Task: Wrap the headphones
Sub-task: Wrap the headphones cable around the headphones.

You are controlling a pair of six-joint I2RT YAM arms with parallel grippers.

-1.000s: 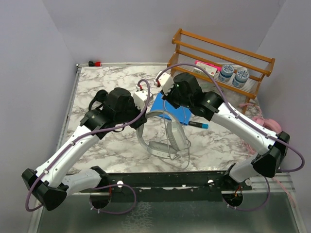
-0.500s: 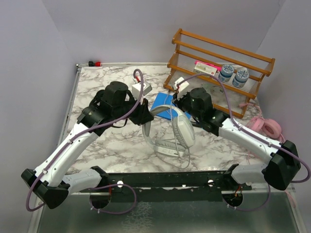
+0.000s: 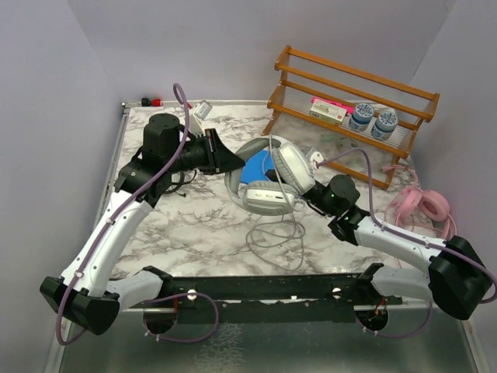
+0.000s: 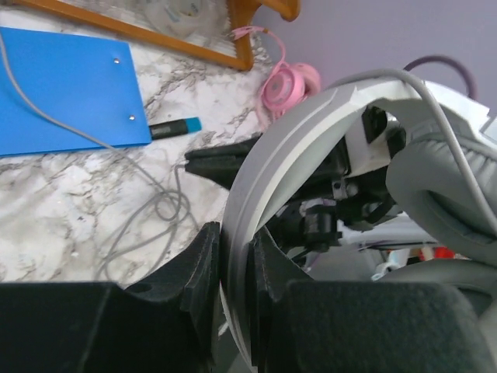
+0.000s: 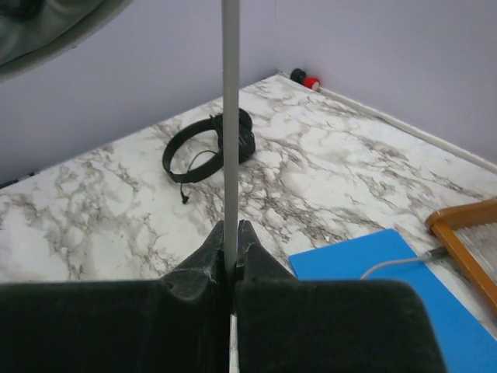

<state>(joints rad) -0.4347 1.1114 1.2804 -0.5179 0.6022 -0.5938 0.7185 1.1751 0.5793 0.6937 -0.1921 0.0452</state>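
The grey-white headphones (image 3: 273, 177) hang tilted above the table's middle. My left gripper (image 3: 227, 161) is shut on their headband (image 4: 289, 148), which runs between the jaws (image 4: 235, 242). My right gripper (image 3: 310, 197) is shut on their grey cable (image 5: 230, 116), which rises taut and straight from the jaws (image 5: 231, 230). Slack cable (image 3: 272, 230) lies looped on the marble below. The black headphones (image 5: 210, 144) lie flat at the far left, partly hidden behind my left arm in the top view. The pink headphones (image 3: 424, 207) rest at the right edge.
A blue board (image 4: 64, 95) lies under the lifted headphones, with a black and blue pen (image 4: 174, 128) beside it. A wooden rack (image 3: 351, 99) holding two jars and a box stands at the back right. A small red and black item (image 3: 151, 102) sits at the back left corner.
My left gripper carried the grey-white headphones up, turning them. My right gripper edged toward the near side, drawing the cable out. Both grips held.
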